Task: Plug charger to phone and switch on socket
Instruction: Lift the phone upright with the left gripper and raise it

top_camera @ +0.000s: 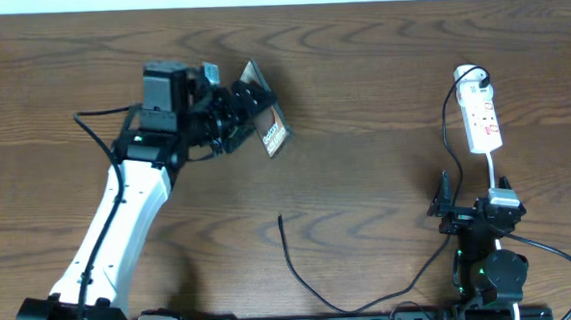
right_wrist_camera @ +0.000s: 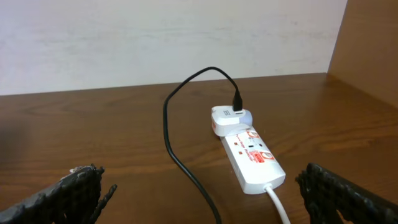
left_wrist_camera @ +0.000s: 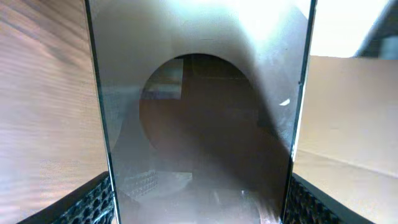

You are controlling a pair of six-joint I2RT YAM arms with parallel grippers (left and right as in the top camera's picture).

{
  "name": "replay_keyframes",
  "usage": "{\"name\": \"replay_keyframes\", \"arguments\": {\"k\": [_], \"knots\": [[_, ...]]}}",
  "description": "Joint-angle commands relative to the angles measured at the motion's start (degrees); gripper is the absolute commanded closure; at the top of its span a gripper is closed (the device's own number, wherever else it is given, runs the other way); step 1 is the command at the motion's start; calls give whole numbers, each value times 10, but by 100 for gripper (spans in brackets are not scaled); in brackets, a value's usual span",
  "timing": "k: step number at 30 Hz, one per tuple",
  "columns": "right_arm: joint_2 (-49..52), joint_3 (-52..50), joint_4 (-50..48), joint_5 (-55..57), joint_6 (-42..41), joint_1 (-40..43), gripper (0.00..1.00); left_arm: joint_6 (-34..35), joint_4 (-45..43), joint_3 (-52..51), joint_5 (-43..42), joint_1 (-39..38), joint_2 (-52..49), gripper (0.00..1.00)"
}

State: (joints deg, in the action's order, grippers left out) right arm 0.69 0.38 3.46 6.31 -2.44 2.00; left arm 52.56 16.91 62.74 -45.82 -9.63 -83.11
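Seen from overhead: clamping the phone (top_camera: 268, 130) between the closed jaws of the left gripper (top_camera: 237, 116), holding it tilted with its white lettering showing, well to the left of the socket (top_camera: 481, 118). Resting the right gripper (top_camera: 474, 198) just short of the socket's near end, spread wide. Leaving the charger (top_camera: 286, 249) loose on the table (top_camera: 377, 40), trailing from the socket's far end down past the right gripper and round to a plug tip (top_camera: 279, 218) lying well left of the socket, apart from the phone. Seen from the left wrist: filling about half the frame with the phone's glossy dark face (left_wrist_camera: 199, 124), pressing black fingers (left_wrist_camera: 93, 202) against both of its long edges. Seen from the right wrist: facing the socket (right_wrist_camera: 252, 155) straight ahead, with fingers (right_wrist_camera: 68, 193) set wide apart and gripping nothing; showing the charger (right_wrist_camera: 171, 124) arching out of a white adapter (right_wrist_camera: 227, 118) at the socket's far end and a white cord (right_wrist_camera: 277, 202) leaving its near end.
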Motion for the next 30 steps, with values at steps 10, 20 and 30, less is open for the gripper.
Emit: {"name": "replay_keyframes", "arguments": {"k": [10, 20, 30], "knots": [[-3, -1, 2, 6, -7, -3, 1, 319, -47, 21, -262, 58, 13, 93], [-3, -1, 2, 6, -7, -3, 1, 372, -83, 21, -271, 58, 12, 92], [-3, -1, 2, 6, -7, -3, 1, 374, -83, 21, -271, 57, 12, 93]]}}
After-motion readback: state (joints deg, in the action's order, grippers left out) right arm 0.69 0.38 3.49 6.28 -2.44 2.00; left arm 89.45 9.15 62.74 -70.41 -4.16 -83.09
